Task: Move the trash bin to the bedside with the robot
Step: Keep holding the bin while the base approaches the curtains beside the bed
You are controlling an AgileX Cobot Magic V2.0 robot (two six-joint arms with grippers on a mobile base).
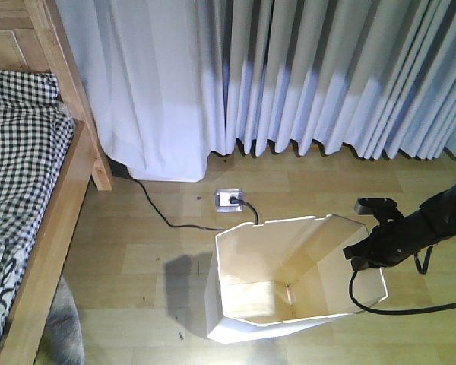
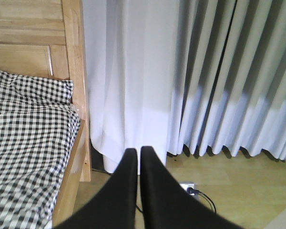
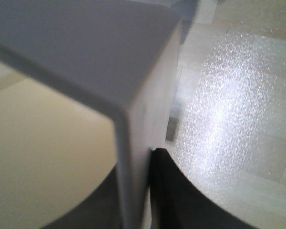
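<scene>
Exterior front-facing view puts the white, thin-walled, lidless plastic trash bin point(image 1: 247, 266) at lower centre of the frame, held up above the light wooden floor point(image 1: 137, 251). It is well apart from the light-brown wooden-framed bed with black-and-white checked bedding point(image 1: 23, 152) along the left edge. Your small black right gripper point(image 1: 362, 249) is clamped on the bin's right rim. In the right wrist view the wall's edge sits pinched between the jaws, with one black finger point(image 3: 158, 191) plain on the outside. Your left gripper point(image 2: 138, 152) hangs at lower centre of its own view, jaws closed on nothing, facing the white pleated curtains point(image 2: 219, 86). The bin looks empty, so judge it light and easy to lift or drag. The thin wall will probably flex, though, and smooth plastic held on one side may slip or swing. A deep bite over a stiff folded corner of the angular rim looks like your safest hold.
</scene>
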